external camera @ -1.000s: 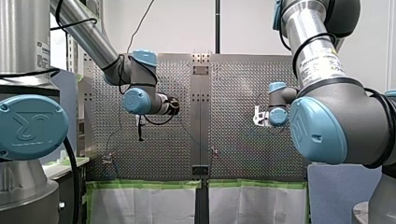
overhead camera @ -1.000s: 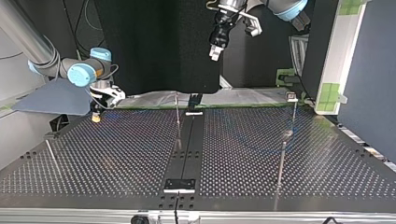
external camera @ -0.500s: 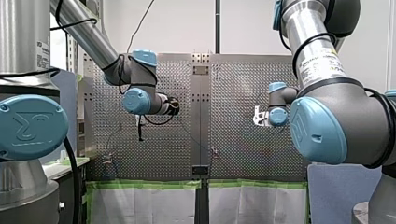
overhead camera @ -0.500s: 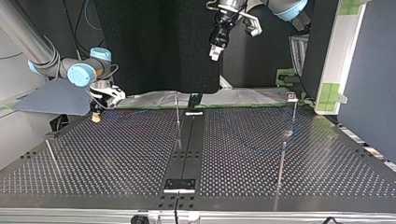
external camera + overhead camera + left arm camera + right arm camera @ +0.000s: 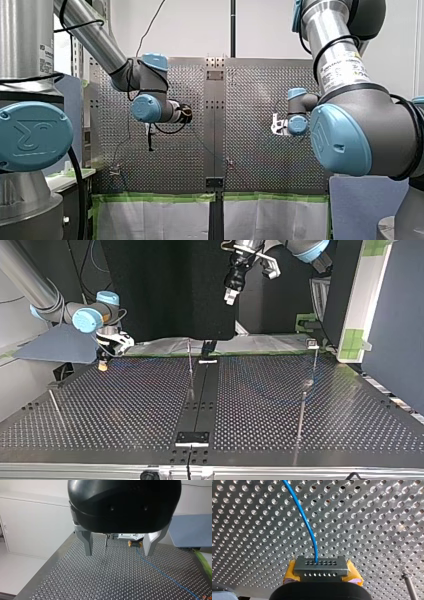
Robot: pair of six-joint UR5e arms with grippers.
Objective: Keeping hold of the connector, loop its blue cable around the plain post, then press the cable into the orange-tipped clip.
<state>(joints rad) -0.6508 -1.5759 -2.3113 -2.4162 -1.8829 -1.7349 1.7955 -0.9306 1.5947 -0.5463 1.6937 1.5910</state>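
The connector point(image 5: 320, 566) is a small grey metal block with two rows of tiny holes across its face. It sits clamped between the yellow pads point(image 5: 290, 574) of my right pincer point(image 5: 321, 574), just above the desk point(image 5: 374, 517). The blue cable point(image 5: 308, 527) leaves one of the upper holes and bends away in a smooth curve over the perforated surface. It is thin and bright against the silver metal. In the left wrist view the cable point(image 5: 165, 576) runs on as a long, nearly straight line across the desk, away from my right pincer point(image 5: 135, 544).

A thin metal post point(image 5: 409, 585) stands upright beside my right pincer, apart from the cable.

In the top view my right pincer point(image 5: 102, 365) is low at the far left corner of the desk. My left pincer point(image 5: 230, 294) hangs high above the far middle. Its metal fingers point(image 5: 86, 542) are spread wide with nothing between them.
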